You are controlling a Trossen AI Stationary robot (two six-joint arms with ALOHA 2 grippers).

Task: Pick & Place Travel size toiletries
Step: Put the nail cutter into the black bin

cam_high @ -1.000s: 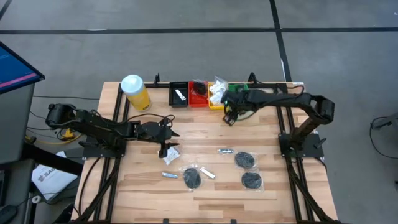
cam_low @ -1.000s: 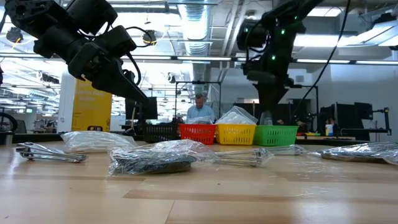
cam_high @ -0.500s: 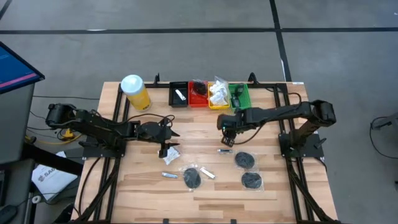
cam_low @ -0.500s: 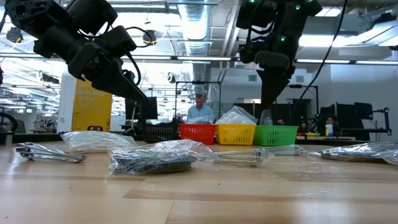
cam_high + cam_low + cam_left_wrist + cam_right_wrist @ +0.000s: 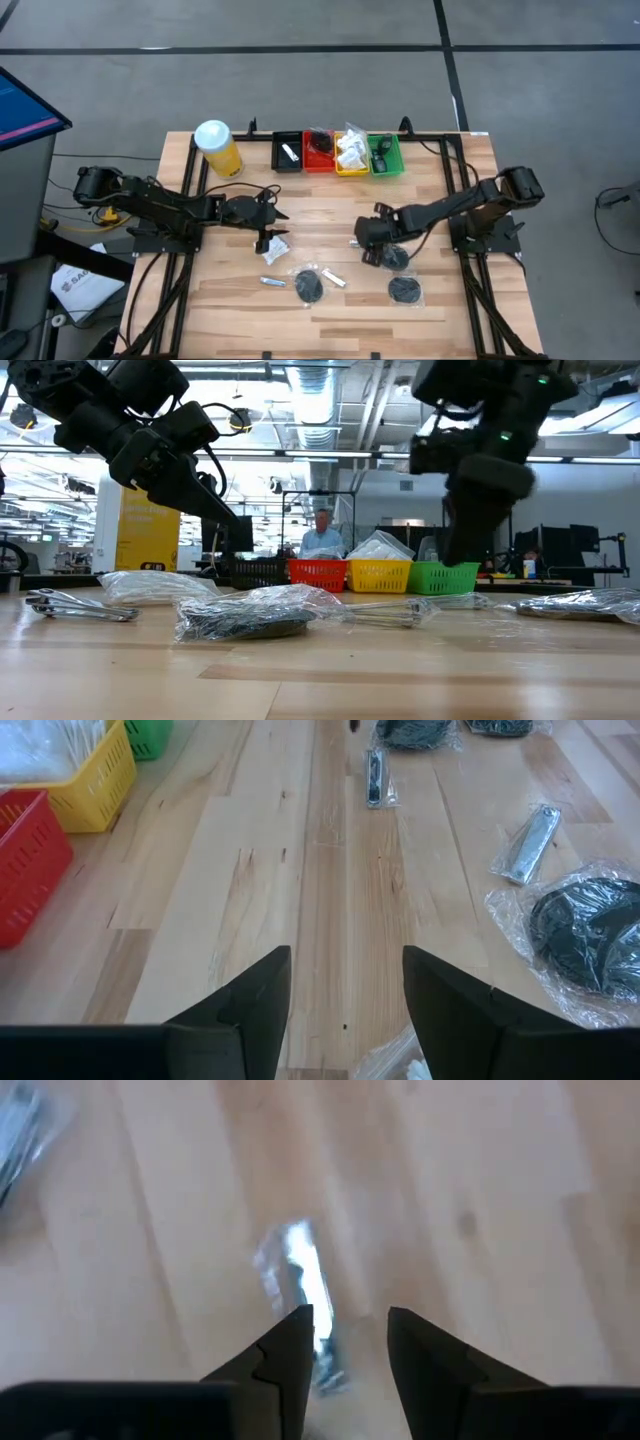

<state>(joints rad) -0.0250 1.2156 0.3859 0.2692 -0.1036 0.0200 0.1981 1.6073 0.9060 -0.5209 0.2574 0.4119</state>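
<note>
Four small trays in a row at the desk's (image 5: 430, 300) far edge: black tray (image 5: 288, 152) holds one white item; red tray (image 5: 319, 151) dark items; yellow tray (image 5: 347, 153) white sachets; green tray (image 5: 385, 154) a dark item. Right gripper (image 5: 366, 241), fingers apart, empty, sits low over a wrapped silver tube (image 5: 305, 1295) at mid-desk. Black discs (image 5: 405, 290) and more tubes (image 5: 272, 282) lie on the near half. Left gripper (image 5: 268, 242) open, empty, beside a white sachet (image 5: 277, 240).

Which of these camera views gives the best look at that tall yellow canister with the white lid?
The high view: the yellow canister stands in plain sight at the table's back left corner, beside the black tray. The low view shows only a yellow shape behind the left arm, hard to identify. Neither wrist view shows it.
</note>
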